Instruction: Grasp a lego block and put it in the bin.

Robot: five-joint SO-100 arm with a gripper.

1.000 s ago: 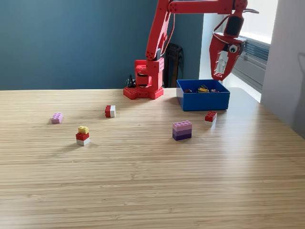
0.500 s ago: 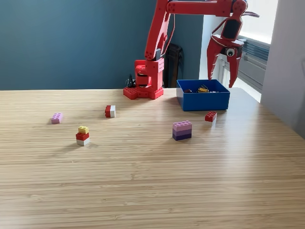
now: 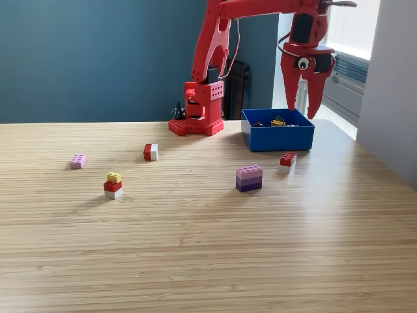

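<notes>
Exterior view: gripper (image 3: 301,111) hung empty, jaws spread, above blue bin (image 3: 279,139); nearby red block (image 3: 288,159) looked light, rigid, best pinched across flat sides.

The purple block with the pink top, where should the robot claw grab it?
Probably straight down from above, open gripper closing on two opposite side walls of the purple stack. It stands upright and alone, so its flat sides are free; the studded top gives less grip.
</notes>
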